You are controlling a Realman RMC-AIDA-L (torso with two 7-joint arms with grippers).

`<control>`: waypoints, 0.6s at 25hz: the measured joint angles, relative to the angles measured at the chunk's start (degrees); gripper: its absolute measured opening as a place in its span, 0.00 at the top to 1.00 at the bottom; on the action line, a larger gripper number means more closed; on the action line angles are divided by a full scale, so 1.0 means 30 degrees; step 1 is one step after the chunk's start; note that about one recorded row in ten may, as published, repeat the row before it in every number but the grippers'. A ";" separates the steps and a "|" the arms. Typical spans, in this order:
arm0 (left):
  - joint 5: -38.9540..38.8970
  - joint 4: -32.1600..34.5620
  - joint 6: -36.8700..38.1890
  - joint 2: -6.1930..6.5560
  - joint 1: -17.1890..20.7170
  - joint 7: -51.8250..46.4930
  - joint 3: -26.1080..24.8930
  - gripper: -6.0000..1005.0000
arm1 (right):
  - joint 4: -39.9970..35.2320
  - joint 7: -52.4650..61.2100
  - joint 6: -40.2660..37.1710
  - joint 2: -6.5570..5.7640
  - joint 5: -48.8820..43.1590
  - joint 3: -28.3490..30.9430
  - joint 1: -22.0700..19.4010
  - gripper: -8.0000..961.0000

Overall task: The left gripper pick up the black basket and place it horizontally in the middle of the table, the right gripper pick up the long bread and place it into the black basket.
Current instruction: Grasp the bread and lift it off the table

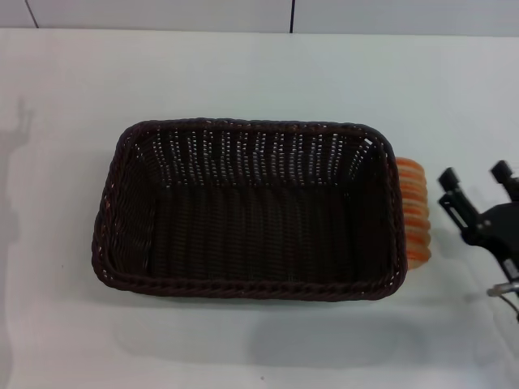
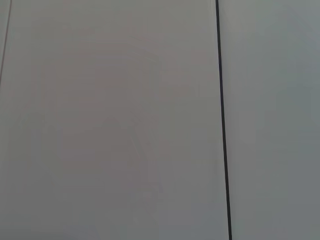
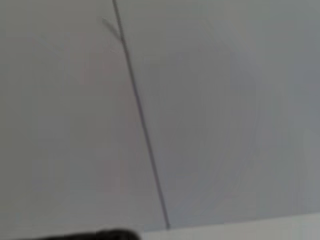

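Observation:
The black basket point(image 1: 248, 211) lies lengthwise across the middle of the white table point(image 1: 243, 73) in the head view, empty. The long bread point(image 1: 413, 211), pale tan with orange ridges, lies on the table against the basket's right outer side, partly hidden by its rim. My right gripper point(image 1: 474, 182) is at the right edge of the view, to the right of the bread and apart from it, fingers open and empty. My left gripper is out of view; only its shadow falls on the table's left. Both wrist views show a grey wall with a dark seam.
A grey panelled wall point(image 1: 162, 12) runs behind the table's far edge. A strip of the table point(image 3: 280, 227) and a dark basket edge point(image 3: 100, 235) show in the right wrist view.

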 joint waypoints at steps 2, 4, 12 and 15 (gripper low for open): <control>0.0000 0.0000 0.0000 0.0000 0.0000 0.0000 0.0000 0.21 | 0.0122 -0.0004 0.0759 0.0003 -0.0270 -0.0013 0.0322 0.16; 0.0002 0.0024 0.0017 -0.0001 -0.0067 0.0000 0.0075 0.21 | 0.0195 -0.0007 0.1613 0.0016 -0.0395 -0.0018 0.0644 0.16; 0.0014 0.0105 0.0060 -0.0002 -0.0255 -0.0023 0.0359 0.21 | 0.0458 0.0081 0.4044 0.0045 -0.0408 0.0110 0.1540 0.16; 0.0029 0.0122 0.0077 0.0004 -0.0305 -0.0002 0.0560 0.21 | 0.0678 0.0128 0.4125 0.0004 -0.0408 0.0017 0.1624 0.16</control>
